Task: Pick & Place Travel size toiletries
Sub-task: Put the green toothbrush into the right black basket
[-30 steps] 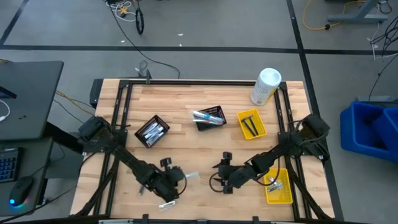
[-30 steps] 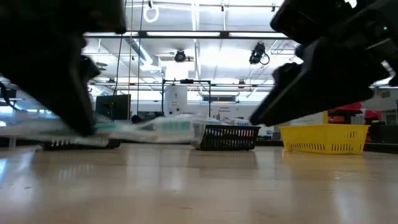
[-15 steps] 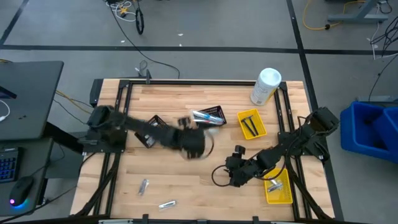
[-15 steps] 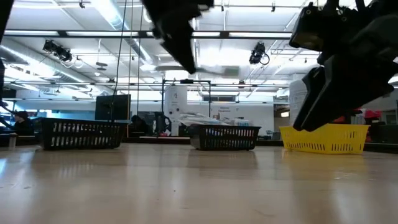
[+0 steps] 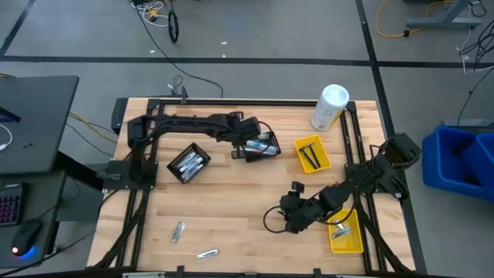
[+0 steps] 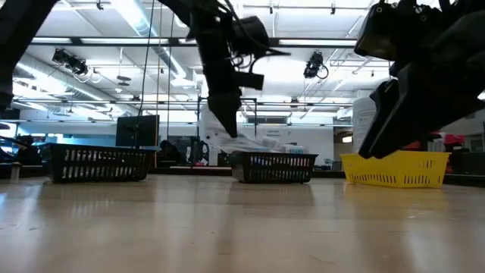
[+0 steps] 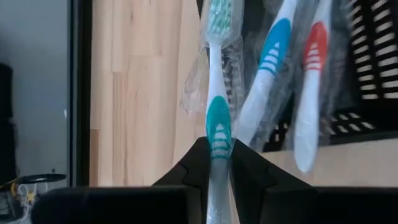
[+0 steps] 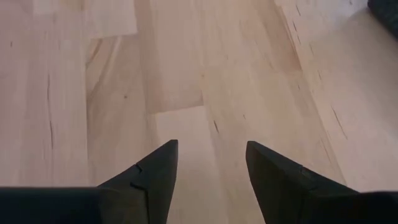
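Observation:
My left gripper (image 5: 248,144) reaches over the middle black mesh basket (image 5: 266,137) and is shut on a plastic-wrapped white toothbrush (image 7: 217,93) with a teal grip. In the left wrist view, a blue-grip toothbrush (image 7: 271,56) and a red-grip one (image 7: 313,56) lie in that basket. The low view shows the held brush (image 6: 254,142) just above the basket's rim (image 6: 276,158). My right gripper (image 5: 291,218) is open over bare wood (image 8: 205,93) near the table's right front. Two small items (image 5: 177,230) (image 5: 206,252) lie on the table near its front edge. My left gripper pinches the toothbrush's handle at the teal grip (image 7: 218,132) between its two fingers. The brush runs on forward from the fingertips, its bristle head (image 7: 217,14) away from the gripper and over the basket. The arm comes down at it from above in the low view.
A second black basket (image 5: 188,163) with silvery items stands left of centre. One yellow tray (image 5: 312,153) holds dark razors, another (image 5: 345,233) sits at the right front. The big white canister (image 5: 329,106) stands at the far right corner. Bare wood lies mid-table.
My left gripper has risen from the table's near edge with the toothbrush and swung fast toward the far side, ending over the middle basket. The toothbrush is lifted clear of the wood. My right gripper has shifted a little toward the table's right edge.

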Controlling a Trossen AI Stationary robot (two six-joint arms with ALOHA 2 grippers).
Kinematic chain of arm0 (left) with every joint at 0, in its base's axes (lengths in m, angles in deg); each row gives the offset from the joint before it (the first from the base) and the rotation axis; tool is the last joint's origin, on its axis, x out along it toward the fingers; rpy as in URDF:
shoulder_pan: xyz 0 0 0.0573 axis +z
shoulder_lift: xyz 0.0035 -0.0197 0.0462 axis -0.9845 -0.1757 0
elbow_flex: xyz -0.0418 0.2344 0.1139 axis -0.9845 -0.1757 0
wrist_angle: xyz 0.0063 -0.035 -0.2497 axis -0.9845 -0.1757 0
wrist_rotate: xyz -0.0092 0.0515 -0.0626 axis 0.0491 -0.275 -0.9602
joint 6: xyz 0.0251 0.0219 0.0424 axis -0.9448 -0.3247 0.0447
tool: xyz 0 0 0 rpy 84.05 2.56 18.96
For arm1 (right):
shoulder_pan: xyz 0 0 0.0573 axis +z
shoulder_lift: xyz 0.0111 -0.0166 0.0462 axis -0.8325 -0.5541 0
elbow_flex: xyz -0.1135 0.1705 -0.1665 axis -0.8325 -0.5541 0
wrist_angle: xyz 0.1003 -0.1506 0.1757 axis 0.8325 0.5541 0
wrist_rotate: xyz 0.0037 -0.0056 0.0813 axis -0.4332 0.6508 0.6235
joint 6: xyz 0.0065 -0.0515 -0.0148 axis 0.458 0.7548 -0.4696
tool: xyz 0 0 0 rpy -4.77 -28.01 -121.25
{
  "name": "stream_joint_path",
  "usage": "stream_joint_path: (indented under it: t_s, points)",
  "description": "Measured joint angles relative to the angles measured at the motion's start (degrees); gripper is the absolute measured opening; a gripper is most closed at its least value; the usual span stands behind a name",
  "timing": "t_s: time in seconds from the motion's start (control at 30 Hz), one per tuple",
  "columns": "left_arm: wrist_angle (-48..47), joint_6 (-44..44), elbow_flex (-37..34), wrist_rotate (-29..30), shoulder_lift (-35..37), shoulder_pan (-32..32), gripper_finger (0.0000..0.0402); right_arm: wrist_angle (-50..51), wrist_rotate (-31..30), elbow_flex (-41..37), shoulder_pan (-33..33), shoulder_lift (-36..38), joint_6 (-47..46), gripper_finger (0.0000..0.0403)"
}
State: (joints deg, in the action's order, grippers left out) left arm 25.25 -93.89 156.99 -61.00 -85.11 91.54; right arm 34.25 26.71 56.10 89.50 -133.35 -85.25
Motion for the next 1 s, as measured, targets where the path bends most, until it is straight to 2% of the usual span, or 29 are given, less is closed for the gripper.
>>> stream_joint_path:
  t_s: [0.3, 0.53, 0.7, 0.8, 0.9, 1.0]
  points:
    - [-2.0, -4.6, 1.7, 7.9, -1.1, -3.2, 0.0051, -0.2, -0.1, 0.0, 0.0, 0.0, -1.2, 0.0195]
    - [1.3, -8.0, 2.7, 9.0, -1.1, -5.8, 0.0054, -0.3, -0.1, 0.0, 0.0, 0.0, -1.2, 0.019]
    - [2.2, -7.8, 2.8, 4.0, -1.4, -4.9, 0.0055, -0.2, -0.1, 0.0, 0.0, 0.0, -1.2, 0.0192]
    - [3.2, -7.4, 2.7, 4.7, -2.2, -3.9, 0.0056, -0.4, -0.1, 0.0, 0.0, 0.0, -1.2, 0.0192]
    - [3.7, -7.5, 2.9, 1.4, -2.5, -2.9, 0.0056, -0.4, -0.1, 0.0, 0.0, 0.0, -1.2, 0.0189]
    - [0.5, -7.3, 2.8, 2.5, -3.1, -2.6, 0.0058, -0.5, -0.1, 0.0, 0.0, 0.0, -1.2, 0.0186]
